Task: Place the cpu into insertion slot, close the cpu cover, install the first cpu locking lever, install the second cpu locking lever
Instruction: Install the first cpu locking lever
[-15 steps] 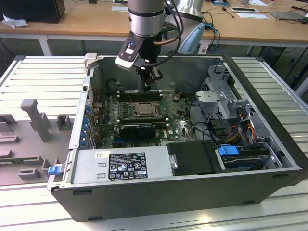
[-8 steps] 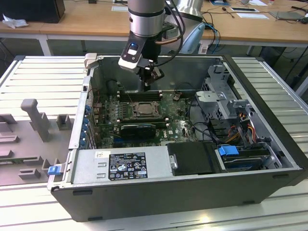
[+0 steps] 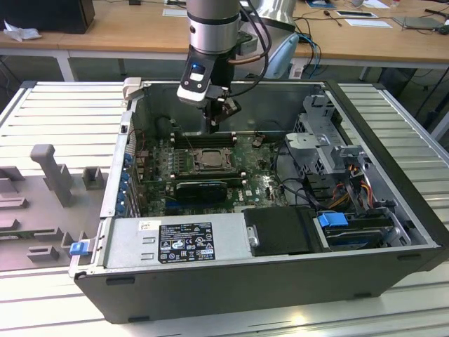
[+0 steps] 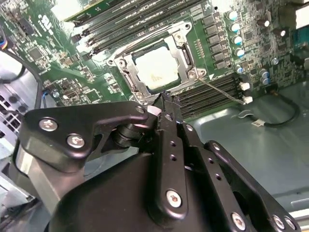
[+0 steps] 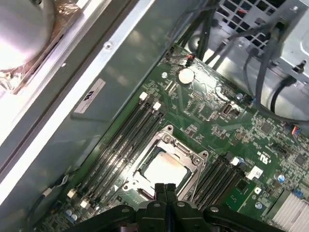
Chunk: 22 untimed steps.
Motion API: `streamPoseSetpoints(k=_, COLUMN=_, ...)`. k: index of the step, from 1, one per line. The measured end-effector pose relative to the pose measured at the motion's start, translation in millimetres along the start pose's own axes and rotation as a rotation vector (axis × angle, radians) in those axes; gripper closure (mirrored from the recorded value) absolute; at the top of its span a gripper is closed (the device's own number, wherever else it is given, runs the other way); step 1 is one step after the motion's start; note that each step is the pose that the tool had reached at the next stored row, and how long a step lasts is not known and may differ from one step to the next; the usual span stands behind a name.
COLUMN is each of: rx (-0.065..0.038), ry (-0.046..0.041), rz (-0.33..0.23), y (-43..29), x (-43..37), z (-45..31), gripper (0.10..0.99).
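The cpu (image 4: 157,70), a silvery square, lies flat in the insertion slot (image 3: 193,163) of the green motherboard, hiding the pin field. The cpu cover (image 4: 185,50), a thin metal frame, lies down around it. A thin wire lever (image 4: 222,91) runs out from one corner of the slot, over the memory slots. My gripper (image 3: 214,126) hangs a little above the slot's back edge in the exterior view. Both wrist views show its black fingers pressed together, shut with nothing between them (image 5: 165,187), and the cpu (image 5: 164,170) just beyond the tips.
Long black memory slots (image 5: 128,140) flank the socket on both sides. A black graphics card (image 3: 201,188) sits just in front of it, then the power supply (image 3: 175,239). Drive cage (image 3: 323,133) and cable bundles (image 3: 351,189) fill the exterior view's right. Case walls (image 3: 231,105) enclose everything.
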State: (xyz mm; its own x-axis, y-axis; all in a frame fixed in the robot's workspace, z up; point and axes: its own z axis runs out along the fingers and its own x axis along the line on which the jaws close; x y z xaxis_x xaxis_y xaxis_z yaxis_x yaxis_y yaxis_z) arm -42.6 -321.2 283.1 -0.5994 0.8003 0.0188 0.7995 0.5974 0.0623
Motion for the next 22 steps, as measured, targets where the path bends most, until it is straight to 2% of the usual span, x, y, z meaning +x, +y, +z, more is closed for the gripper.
streamPoseSetpoints(k=3, rx=0.001, ry=0.0048, rz=-0.077, y=0.0, x=0.0, z=0.1, gripper=0.980)
streamPoseSetpoints(k=5, rx=0.002, ry=0.0065, rz=-0.105, y=0.0, x=0.0, z=0.1, gripper=0.980)
streamPoseSetpoints(k=6, rx=0.003, ry=0.0091, rz=-0.146, y=0.0, x=0.0, z=0.2, gripper=0.980)
streamPoseSetpoints(k=11, rx=0.005, ry=0.0169, rz=-0.272, y=0.0, x=0.0, z=0.4, gripper=0.980)
streamPoseSetpoints(k=17, rx=0.007, ry=0.0237, rz=-0.379, y=0.0, x=0.0, z=0.4, gripper=0.980)
streamPoseSetpoints(k=22, rx=0.008, ry=0.0278, rz=-0.447, y=0.0, x=0.0, z=0.4, gripper=0.980)
